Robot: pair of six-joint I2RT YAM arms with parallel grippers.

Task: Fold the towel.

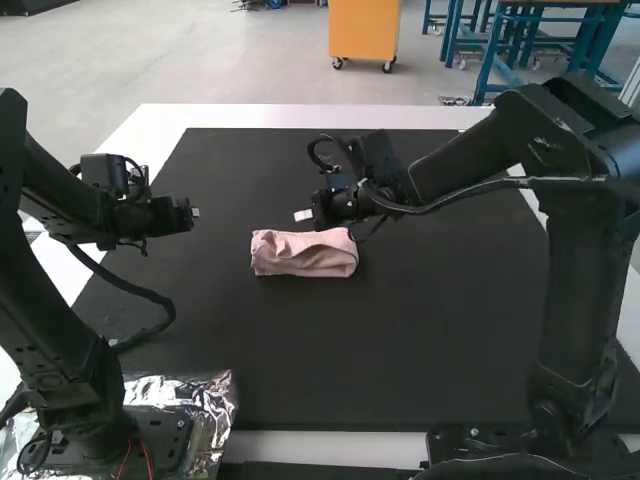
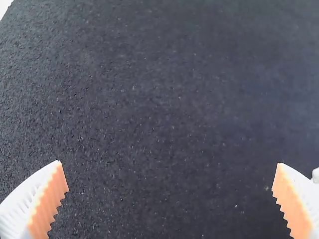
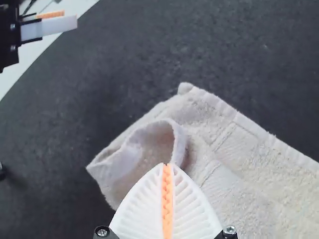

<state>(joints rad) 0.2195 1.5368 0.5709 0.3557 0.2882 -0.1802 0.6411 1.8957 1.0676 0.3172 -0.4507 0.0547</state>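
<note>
Towel [image 1: 304,262], pink, is lying compactly bundled on the dark mat [image 1: 420,345], probably handling light and limp, its curled edge [image 3: 178,142] seemingly offering purchase; left tool [image 2: 169,163] is standing spread, right tool [image 3: 167,165] is pressing together beside that edge.

Surface finish, mostly matt.
Towel [image 3: 254,181]: rough, matt terry cloth. Mat [image 2: 149,104]: matt, finely grained. Foil [image 1: 215,397]: crinkled metal, glossy (the shiniest surface noted). Table edge [image 1: 300,116]: smooth in appearance.
</note>
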